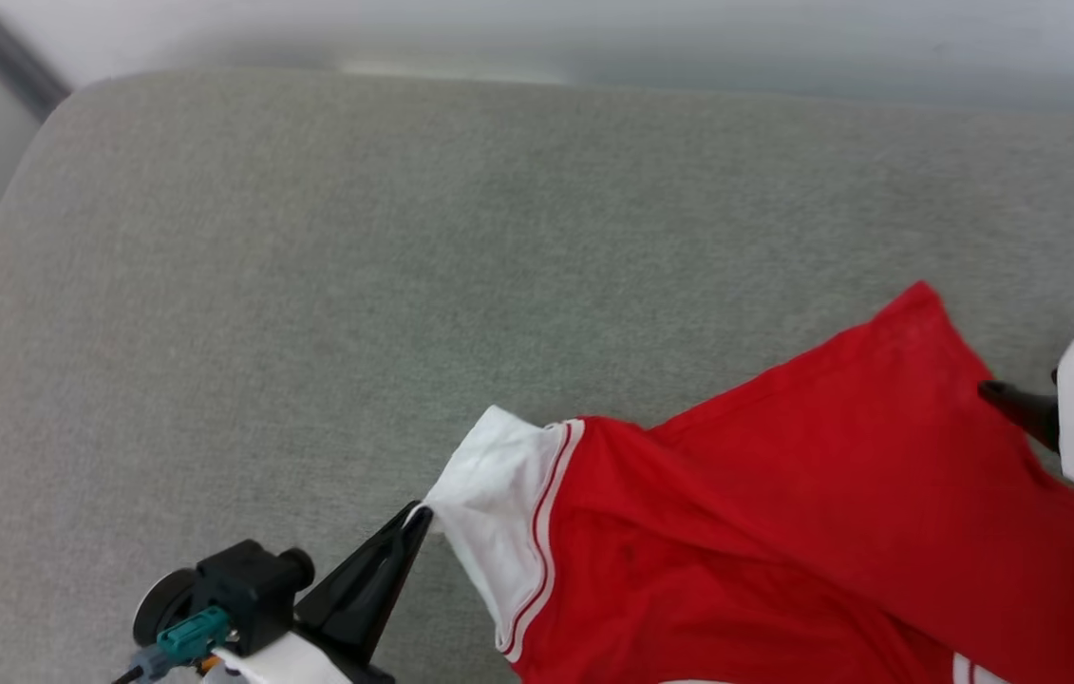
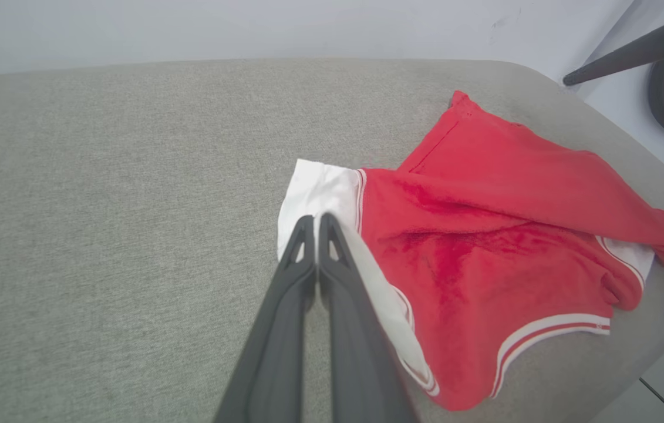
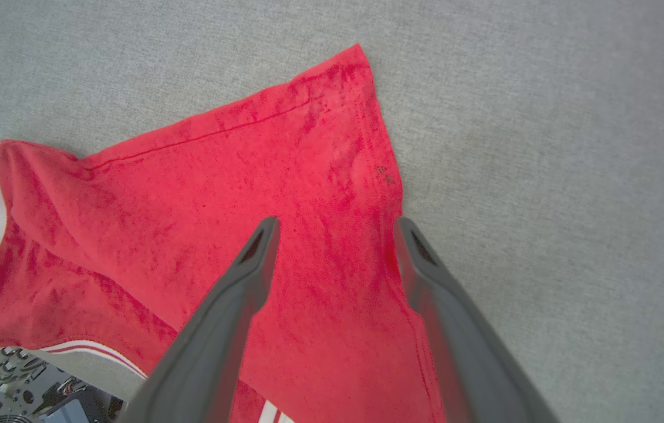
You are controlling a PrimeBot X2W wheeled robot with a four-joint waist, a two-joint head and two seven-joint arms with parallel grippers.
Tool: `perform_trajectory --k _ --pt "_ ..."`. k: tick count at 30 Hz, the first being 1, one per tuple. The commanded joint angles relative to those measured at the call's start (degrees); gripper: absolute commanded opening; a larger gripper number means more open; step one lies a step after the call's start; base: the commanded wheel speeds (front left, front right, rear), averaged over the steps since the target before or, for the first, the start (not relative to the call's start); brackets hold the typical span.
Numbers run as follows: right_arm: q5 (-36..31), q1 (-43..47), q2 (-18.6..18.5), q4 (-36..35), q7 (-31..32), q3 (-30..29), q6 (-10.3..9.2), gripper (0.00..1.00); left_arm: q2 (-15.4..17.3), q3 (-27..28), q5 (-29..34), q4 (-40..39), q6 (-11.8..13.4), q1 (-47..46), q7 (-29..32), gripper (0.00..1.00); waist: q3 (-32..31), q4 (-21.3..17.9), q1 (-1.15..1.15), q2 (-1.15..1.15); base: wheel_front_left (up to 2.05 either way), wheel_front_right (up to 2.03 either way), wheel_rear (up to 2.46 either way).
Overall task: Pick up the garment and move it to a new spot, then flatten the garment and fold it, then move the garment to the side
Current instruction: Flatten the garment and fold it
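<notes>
- Red, soft knit: the garment lies rumpled at the near right of the grey surface. It looks light and limp, likely to sag.
- Left pincer is clamped together on the white sleeve edge.
- Right pincer stands apart over the red body; the far hem corner looks a sound hold.

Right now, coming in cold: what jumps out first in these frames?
The red garment lies rumpled at the near right of the grey cushion. The left gripper is shut on the edge of its white sleeve, while the right gripper hangs open over the garment's red side edge.
</notes>
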Motion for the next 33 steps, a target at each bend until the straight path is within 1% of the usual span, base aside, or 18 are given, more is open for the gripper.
perform_trajectory --k 1,7,11,15,19,25,26,27,33 --pt "-0.8 -2.3 0.2 1.6 0.3 0.5 -0.02 1.00 -0.6 -0.4 0.3 0.0 -0.4 -1.4 0.1 0.00 3.3 3.2 0.00 0.00 0.00 0.00 0.00" --pt "-5.0 -10.6 -0.8 10.5 1.5 1.5 -0.02 1.00 -2.8 -1.9 1.0 1.0 -2.2 -4.9 -0.1 0.00 7.7 7.9 0.00 0.00 0.00 0.00 0.00" --pt "-7.6 -13.2 -2.4 15.2 2.4 1.7 -0.02 1.00 -4.3 -2.9 1.2 2.1 -3.3 -6.6 -0.5 0.00 9.9 10.5 0.00 0.00 0.00 0.00 0.00" --pt "-9.9 -12.4 -4.0 18.6 2.5 2.1 -0.02 1.00 -5.8 -3.8 1.3 3.4 -4.3 -7.8 -1.1 0.00 11.2 12.4 0.00 0.00 0.00 0.00 0.00" --pt "-9.7 -10.0 -2.6 22.6 2.1 1.5 -0.03 1.00 -6.9 -4.5 1.2 4.8 -4.8 -8.7 -1.7 0.00 11.8 13.6 0.00 0.00 0.00 0.00 0.00" --pt "-9.6 -5.8 -1.3 25.8 2.1 1.8 -0.02 1.00 -7.6 -5.0 0.9 6.2 -5.5 -9.4 -2.2 0.00 12.1 14.6 0.00 0.00 0.00 0.00 0.00" --pt "-9.9 -4.9 -1.6 26.0 2.5 2.5 -0.02 0.47 -7.6 -5.1 0.8 6.4 -5.6 -9.5 -2.2 0.00 12.0 14.6 0.00 0.00 0.00 0.00 0.00" --pt "-9.9 -4.5 -2.1 25.9 2.7 3.3 -0.02 0.00 -7.6 -5.1 0.8 6.5 -5.6 -9.6 -2.2 0.00 12.0 14.6 0.00 0.00 0.00 0.00 0.00" --pt "-8.6 -6.8 -2.4 25.0 -0.9 2.6 -0.01 0.00 -6.8 -4.5 0.7 7.0 -5.2 -9.4 -2.3 0.00 9.9 13.3 0.00 0.00 0.00 0.00 0.00"
